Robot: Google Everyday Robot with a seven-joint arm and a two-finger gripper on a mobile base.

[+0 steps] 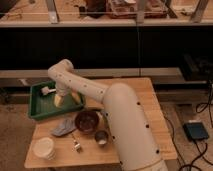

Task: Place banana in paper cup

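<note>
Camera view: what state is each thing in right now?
Gripper: open, down in the green tray, at the banana.
Banana: lying in the tray, not lifted.
Paper cup: upright, no banana inside.
Brown bowl: upright, looks empty.
Metal cup: upright.

Green tray [42, 115], holding the cream-white gripper [59, 96] set over the pale yellow banana [59, 102]. Whitish-cream paper cup [44, 148], faintly ridged, on a light tan wooden table [150, 105]. Dark brown bowl [86, 121]; shiny silver metal cup [101, 137]; grey-blue cloth [63, 128].
</note>
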